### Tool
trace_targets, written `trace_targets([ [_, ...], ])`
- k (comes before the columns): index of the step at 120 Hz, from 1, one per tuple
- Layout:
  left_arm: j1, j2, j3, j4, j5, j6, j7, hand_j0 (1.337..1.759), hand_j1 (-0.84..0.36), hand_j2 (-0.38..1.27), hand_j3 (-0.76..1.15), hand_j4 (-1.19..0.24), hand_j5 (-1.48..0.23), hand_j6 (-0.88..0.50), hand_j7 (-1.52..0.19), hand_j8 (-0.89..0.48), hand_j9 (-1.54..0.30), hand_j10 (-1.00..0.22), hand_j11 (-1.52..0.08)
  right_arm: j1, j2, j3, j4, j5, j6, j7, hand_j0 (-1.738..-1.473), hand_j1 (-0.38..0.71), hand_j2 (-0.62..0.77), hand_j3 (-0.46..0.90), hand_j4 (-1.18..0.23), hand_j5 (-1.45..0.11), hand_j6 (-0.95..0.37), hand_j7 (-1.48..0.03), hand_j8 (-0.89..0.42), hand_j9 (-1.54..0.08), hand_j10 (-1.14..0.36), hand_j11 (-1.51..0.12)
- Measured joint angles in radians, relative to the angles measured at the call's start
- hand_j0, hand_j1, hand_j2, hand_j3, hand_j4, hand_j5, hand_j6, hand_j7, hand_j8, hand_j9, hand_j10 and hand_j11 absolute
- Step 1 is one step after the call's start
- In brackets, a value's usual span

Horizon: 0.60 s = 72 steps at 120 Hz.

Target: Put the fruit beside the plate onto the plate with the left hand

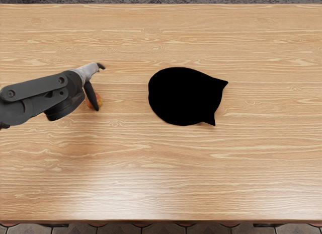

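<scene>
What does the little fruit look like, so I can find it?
On the wide light wooden table, find the flat black cat-head-shaped plate near the middle. Left of it is the grey robot left hand. Peeking from behind it is the small round orange fruit, the only brightly coloured thing there.

Left arm in from the left edge, left hand [88, 82] on top of the small orange fruit [97, 101], hiding most of it. Grip unclear. Fruit sits on the wooden table [161, 168], well left of the black plate [183, 95].
</scene>
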Motion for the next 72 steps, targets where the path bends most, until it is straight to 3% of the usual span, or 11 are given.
trace_targets([
  [24, 0.007, -0.035, 0.032, 0.053, 0.000, -0.003, 0.000, 1.658, 0.09, 0.05, 0.00, -0.22, -0.28, -0.22, -0.28, -0.22, -0.28, -0.22, -0.28, 0.000, 0.000, 0.000, 0.000, 0.000, 0.000, 0.000, -1.658, -0.33, 0.00, 0.00, -0.02, -0.02, -0.02, -0.02, -0.02, -0.02, -0.02, -0.02],
  [52, 0.013, -0.051, 0.067, 0.058, -0.003, -0.003, 0.000, 1.658, 0.02, 0.06, 0.00, -0.28, -0.36, -0.28, -0.36, -0.28, -0.36, -0.28, -0.36, 0.000, 0.000, 0.000, 0.000, 0.000, 0.000, 0.000, -1.658, -0.33, 0.00, 0.00, -0.02, -0.02, -0.02, -0.02, -0.02, -0.02, -0.02, -0.02],
  [72, 0.012, -0.051, 0.068, 0.051, -0.018, 0.000, 0.000, 1.658, -0.11, 0.08, 0.00, -0.38, -0.50, -0.38, -0.50, -0.38, -0.50, -0.38, -0.50, 0.000, 0.000, 0.000, 0.000, 0.000, 0.000, 0.000, -1.658, -0.33, 0.00, 0.00, -0.02, -0.02, -0.02, -0.02, -0.02, -0.02, -0.02, -0.02],
])
